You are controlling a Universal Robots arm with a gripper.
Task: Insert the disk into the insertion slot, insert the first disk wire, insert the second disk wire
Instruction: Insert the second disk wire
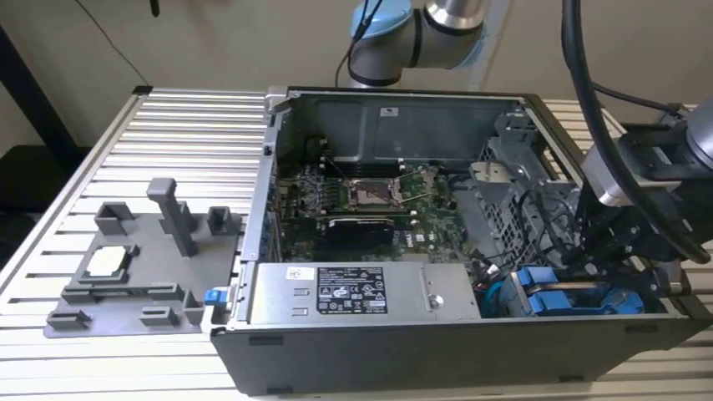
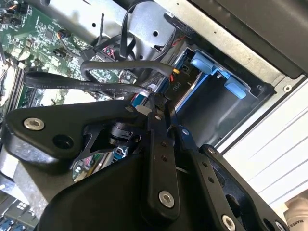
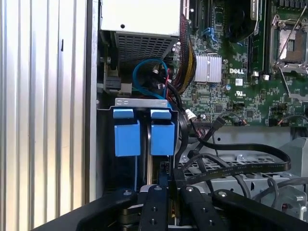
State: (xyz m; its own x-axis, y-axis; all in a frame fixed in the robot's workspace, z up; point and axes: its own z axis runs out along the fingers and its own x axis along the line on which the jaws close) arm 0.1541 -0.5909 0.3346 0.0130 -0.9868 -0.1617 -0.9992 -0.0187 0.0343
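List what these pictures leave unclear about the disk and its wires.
- Which blue carrier holds the disk: in the first wrist view both stand end-on in the drive cage, drive bodies hidden.
- Whether a black cable is plugged in: in the second wrist view the gripper covers its end.
- Cage interior in the exterior view: the near case wall blocks it.

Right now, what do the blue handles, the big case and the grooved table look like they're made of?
The blue handles look like matte moulded plastic: uniform bright colour, soft edges. The case looks like sheet metal with a dark grey painted outside and bare dull steel inside. The table seems to be aluminium: pale silvery ribbed slats with a brushed sheen.
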